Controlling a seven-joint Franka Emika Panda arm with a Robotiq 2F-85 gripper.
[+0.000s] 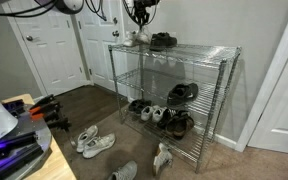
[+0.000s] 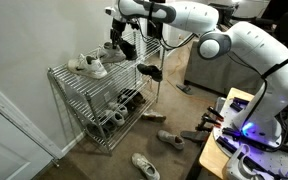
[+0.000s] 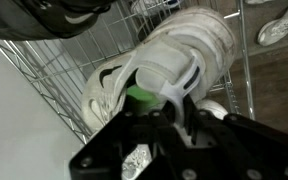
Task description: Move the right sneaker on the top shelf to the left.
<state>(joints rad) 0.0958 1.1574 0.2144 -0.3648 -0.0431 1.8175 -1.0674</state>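
Observation:
The top shelf point(image 1: 199, 50) point(image 2: 68, 76) of the chrome wire rack holds white shoes and a black sneaker point(image 1: 163, 40) point(image 2: 126, 48). The white sneaker point(image 3: 189, 45) fills the wrist view, toe pointing away, with the wire tier point(image 3: 74, 50) behind it. It also shows in both exterior views point(image 1: 132, 38) point(image 2: 97, 68), beside the black sneaker. My gripper point(image 3: 169, 100) comes down from above point(image 1: 139, 25) point(image 2: 114, 42) and is shut on the white sneaker's collar. The white sneaker has a green insole. I cannot tell whether the sneaker is lifted off the wires.
Lower tiers hold several shoes point(image 1: 182, 93) point(image 2: 119, 105). Loose sneakers lie on the floor in front of the rack point(image 1: 96, 142) point(image 2: 144, 165). White doors point(image 1: 49, 45) stand behind, and a wall sits close beside the rack point(image 2: 14, 60).

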